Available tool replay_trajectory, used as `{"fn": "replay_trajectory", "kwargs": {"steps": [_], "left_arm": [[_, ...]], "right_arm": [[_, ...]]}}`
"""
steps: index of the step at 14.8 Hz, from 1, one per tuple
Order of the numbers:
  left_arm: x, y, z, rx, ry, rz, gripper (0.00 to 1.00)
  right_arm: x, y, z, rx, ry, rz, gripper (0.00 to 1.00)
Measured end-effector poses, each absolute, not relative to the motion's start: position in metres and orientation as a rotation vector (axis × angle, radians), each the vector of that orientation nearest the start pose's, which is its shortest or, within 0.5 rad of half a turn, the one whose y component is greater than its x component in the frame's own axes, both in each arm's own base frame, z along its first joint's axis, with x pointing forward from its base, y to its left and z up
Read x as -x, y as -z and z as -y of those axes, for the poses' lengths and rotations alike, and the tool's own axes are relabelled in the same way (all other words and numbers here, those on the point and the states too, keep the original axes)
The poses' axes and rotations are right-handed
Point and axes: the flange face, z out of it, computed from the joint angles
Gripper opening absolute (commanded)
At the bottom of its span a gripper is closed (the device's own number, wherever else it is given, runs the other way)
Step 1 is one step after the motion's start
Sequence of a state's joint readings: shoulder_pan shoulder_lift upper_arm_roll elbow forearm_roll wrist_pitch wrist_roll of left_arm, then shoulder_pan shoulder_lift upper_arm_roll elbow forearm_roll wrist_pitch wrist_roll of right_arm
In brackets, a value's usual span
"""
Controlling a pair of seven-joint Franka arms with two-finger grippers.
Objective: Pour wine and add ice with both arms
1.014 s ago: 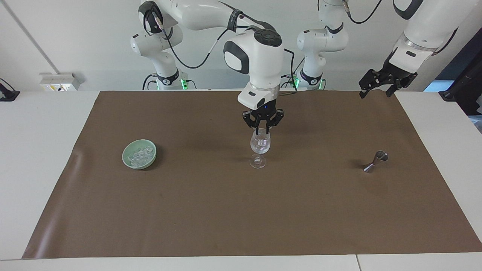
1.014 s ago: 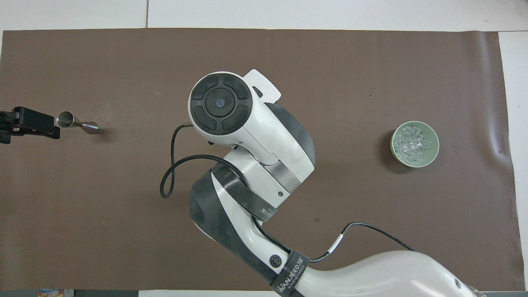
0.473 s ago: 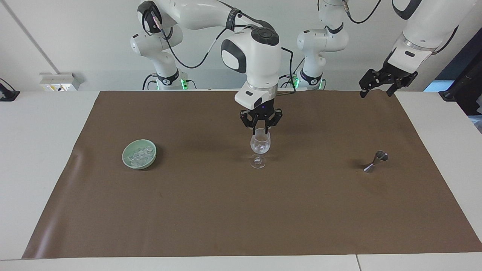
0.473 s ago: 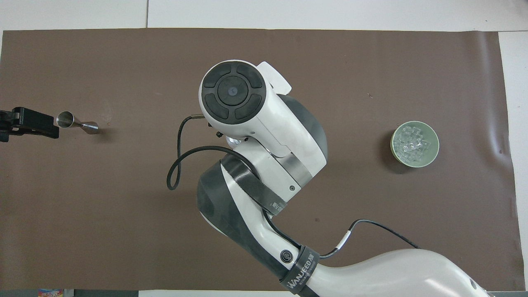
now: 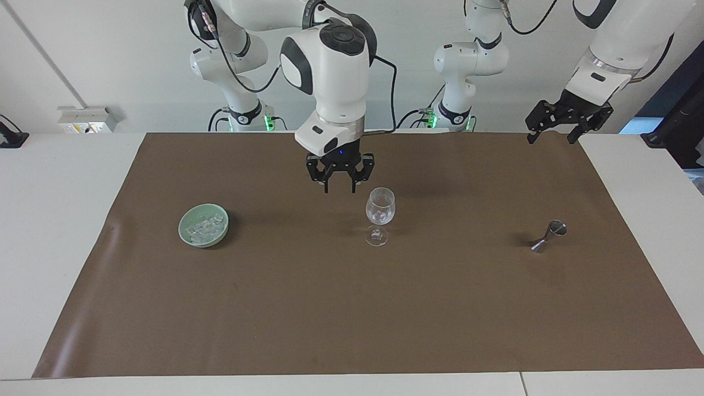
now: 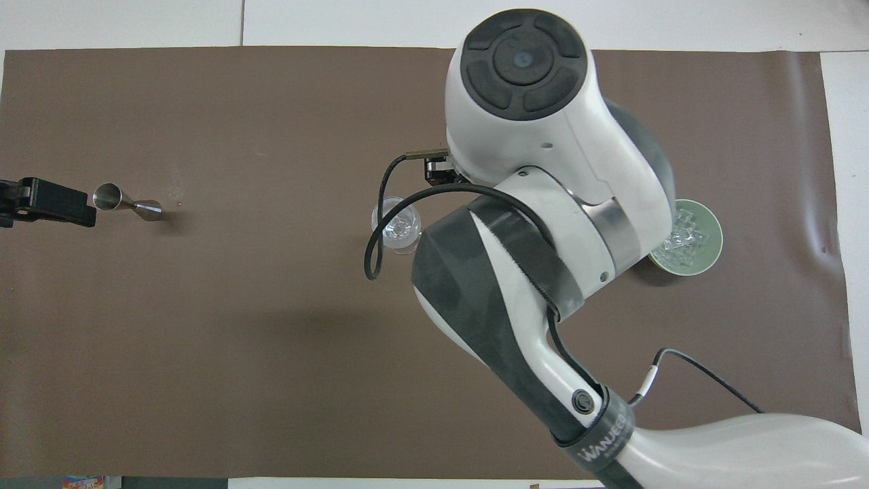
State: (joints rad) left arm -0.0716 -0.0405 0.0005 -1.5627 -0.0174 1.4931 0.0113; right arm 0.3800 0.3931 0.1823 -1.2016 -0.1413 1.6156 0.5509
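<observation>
A clear wine glass [image 5: 380, 212] stands upright mid-mat; it also shows in the overhead view [image 6: 396, 224], with a small glinting piece in its bowl. The ice [image 5: 204, 227] fills a pale green bowl [image 5: 206, 242] toward the right arm's end; the overhead view shows the ice [image 6: 689, 234] and the bowl [image 6: 713, 255] partly under the arm. My right gripper [image 5: 340, 187] is open and empty, raised over the mat beside the glass on the bowl's side. My left gripper [image 5: 551, 135] waits open and empty, high over the mat's edge at the left arm's end.
A small steel jigger [image 5: 549, 235] stands on the brown mat [image 5: 352, 308] toward the left arm's end; the overhead view shows the jigger [image 6: 125, 202] just beside the left gripper's tip [image 6: 51, 204]. White table surrounds the mat.
My right gripper has lifted off the glass's rim and moved toward the bowl's end of the table. The glass stays in place. The left arm has barely moved.
</observation>
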Motion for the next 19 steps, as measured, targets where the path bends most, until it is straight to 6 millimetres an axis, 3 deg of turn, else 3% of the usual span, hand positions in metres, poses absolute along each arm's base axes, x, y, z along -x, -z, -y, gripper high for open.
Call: {"fn": "replay_trajectory", "kwargs": {"steps": [5, 8, 11, 13, 19], "left_arm": [[-0.533, -0.643, 0.038, 3.117, -0.041, -0.141, 1.00], [-0.533, -0.643, 0.038, 3.116, -0.042, -0.141, 1.00], [-0.533, -0.644, 0.038, 3.116, -0.041, -0.140, 1.00], [-0.533, -0.644, 0.038, 3.121, -0.040, -0.140, 1.00], [-0.533, -0.643, 0.039, 3.152, -0.044, -0.137, 1.00]], "right_arm": [[-0.593, -0.612, -0.236, 3.221, 0.057, 0.024, 1.00], [-0.591, -0.648, -0.154, 3.234, 0.054, 0.017, 1.00], [-0.584, -0.670, -0.084, 3.244, 0.018, 0.069, 1.00], [-0.578, -0.677, -0.056, 3.235, -0.011, 0.062, 1.00], [-0.557, -0.682, 0.000, 3.221, -0.120, 0.108, 1.00]]}}
